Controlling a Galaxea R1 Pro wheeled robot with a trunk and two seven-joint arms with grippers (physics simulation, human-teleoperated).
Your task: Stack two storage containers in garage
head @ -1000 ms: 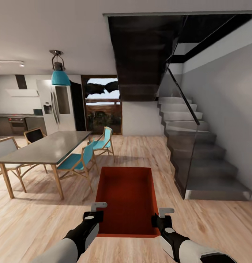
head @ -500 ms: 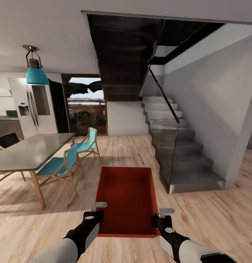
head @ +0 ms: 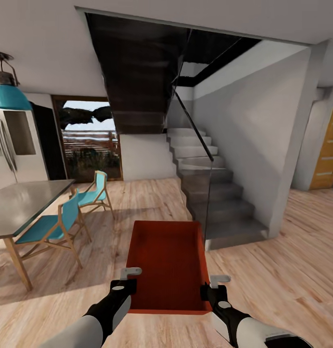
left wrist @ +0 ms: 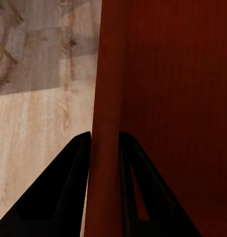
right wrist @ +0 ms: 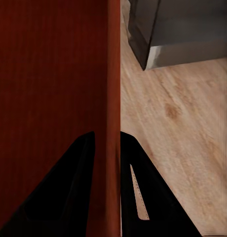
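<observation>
Now both hands clamp one storage container [head: 168,263], left hand [head: 126,282], right hand [head: 213,286], above wood planks [head: 282,270], staircase [head: 214,203] ahead.

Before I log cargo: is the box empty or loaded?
Empty. The box shows a bare red floor in the head view, held at its side walls by the left pincer and right pincer.

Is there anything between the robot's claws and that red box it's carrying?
No. Each gripper is clamped straight onto the storage container: the left gripper pinches one side wall, the right gripper the opposite wall, with nothing in between. Ahead lie a staircase and wood floor; no garage is in sight.
</observation>
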